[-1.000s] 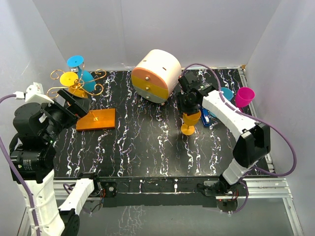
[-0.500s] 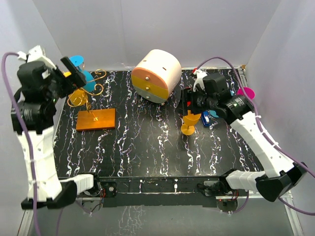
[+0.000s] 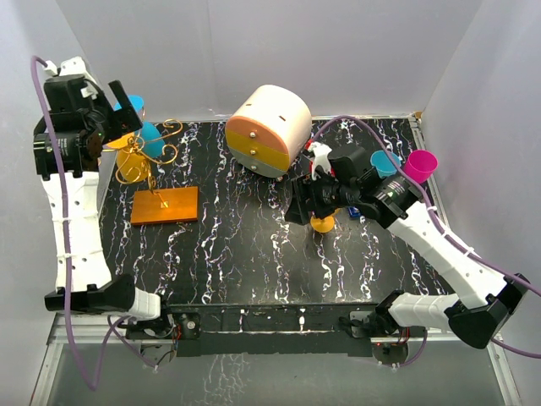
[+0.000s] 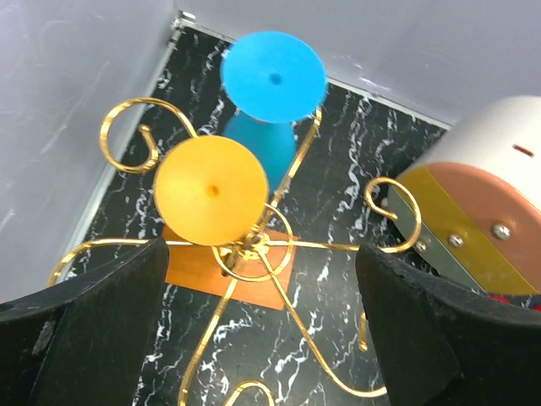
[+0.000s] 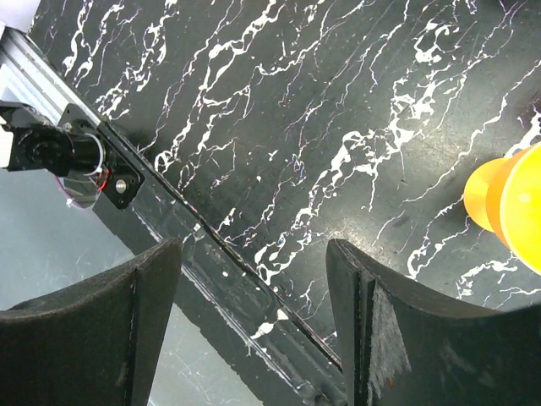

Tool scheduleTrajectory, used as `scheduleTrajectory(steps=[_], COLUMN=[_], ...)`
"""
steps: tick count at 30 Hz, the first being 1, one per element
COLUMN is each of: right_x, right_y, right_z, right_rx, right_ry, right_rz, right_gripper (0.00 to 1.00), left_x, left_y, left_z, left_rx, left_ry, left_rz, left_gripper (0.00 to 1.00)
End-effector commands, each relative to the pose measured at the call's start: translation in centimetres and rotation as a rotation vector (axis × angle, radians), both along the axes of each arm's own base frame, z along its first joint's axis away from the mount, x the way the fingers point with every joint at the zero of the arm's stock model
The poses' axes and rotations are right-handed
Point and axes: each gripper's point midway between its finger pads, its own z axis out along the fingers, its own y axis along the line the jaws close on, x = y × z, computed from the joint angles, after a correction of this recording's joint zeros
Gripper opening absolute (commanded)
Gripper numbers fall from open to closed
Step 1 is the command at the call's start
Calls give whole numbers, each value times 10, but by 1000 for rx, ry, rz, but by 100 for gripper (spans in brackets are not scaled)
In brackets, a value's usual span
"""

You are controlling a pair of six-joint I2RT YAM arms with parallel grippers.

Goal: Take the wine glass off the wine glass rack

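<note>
The wine glass rack (image 3: 162, 135) is gold wire with curled arms on a flat orange base (image 3: 165, 205). A yellow wine glass (image 3: 132, 163) and a blue wine glass (image 3: 140, 125) hang on it upside down. In the left wrist view the yellow glass's foot (image 4: 211, 190) and the blue glass's foot (image 4: 273, 74) face the camera, over the rack's wires (image 4: 279, 279). My left gripper (image 3: 117, 108) is open and empty, high above the rack (image 4: 262, 338). My right gripper (image 3: 299, 205) is open and empty beside an orange glass (image 3: 322, 222) standing on the table (image 5: 511, 199).
A white-and-orange rounded drawer box (image 3: 269, 129) stands at the back centre. A teal cup (image 3: 389, 161) and a magenta cup (image 3: 420, 165) stand at the back right. The table's front edge (image 5: 211, 245) lies ahead of my right gripper (image 5: 245, 330).
My left arm has moved toward the back and its gripper now hovers over the rack. My right gripper has drawn away from the orange glass and swung toward the table's front.
</note>
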Motion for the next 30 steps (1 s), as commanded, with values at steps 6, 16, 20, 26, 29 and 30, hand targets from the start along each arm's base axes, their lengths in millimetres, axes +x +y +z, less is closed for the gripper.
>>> scheduleTrajectory(steps=[6, 16, 20, 26, 29, 30], right_x=[-11, -22, -22, -20, -20, -19], right_y=[11, 19, 20, 23, 25, 25], right_z=[21, 19, 18, 16, 17, 17], right_rx=[15, -6, -9, -5, -1, -1], right_ry=[-133, -152, -154, -150, -150, -151], right_rz=[54, 96, 99, 104, 106, 106], right_gripper=[70, 71, 72, 71, 72, 72], left_x=[-5, 1, 5, 12, 14, 16], left_y=[38, 60, 69, 64, 65, 64], left_z=[9, -15, -30, -48, -49, -49], left_rx=[-21, -65, -82, -128, -129, -135], left_ry=[-76, -43, -2, 38, 39, 35], left_rz=[22, 5, 4, -59, -65, -67], left_gripper=[90, 91, 89, 90, 90, 90])
